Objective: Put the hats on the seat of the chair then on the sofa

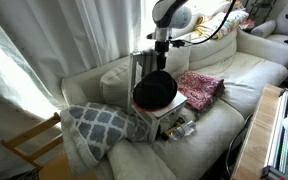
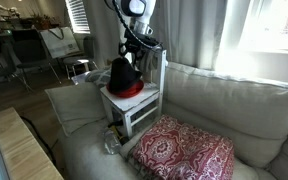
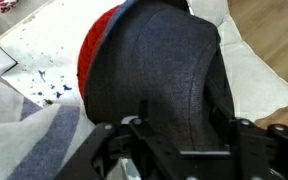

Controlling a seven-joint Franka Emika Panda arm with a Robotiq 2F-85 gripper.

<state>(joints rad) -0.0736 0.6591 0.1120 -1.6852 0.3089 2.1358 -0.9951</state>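
gripper [image 2: 132,55] looks to be opening on the edge of the black hat [image 2: 121,72], which tilts up over the red hat [image 2: 131,90] on the chair [image 2: 144,103] seat. risk: a thin grip slips, or the brim drags red onto the sofa [image 2: 224,100] early.

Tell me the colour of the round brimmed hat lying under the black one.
The round brimmed hat is bright red; wrist view.

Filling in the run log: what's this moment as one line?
gripper: opening on black hat, tilted over red hat | red hat: on chair seat | chair: standing on sofa
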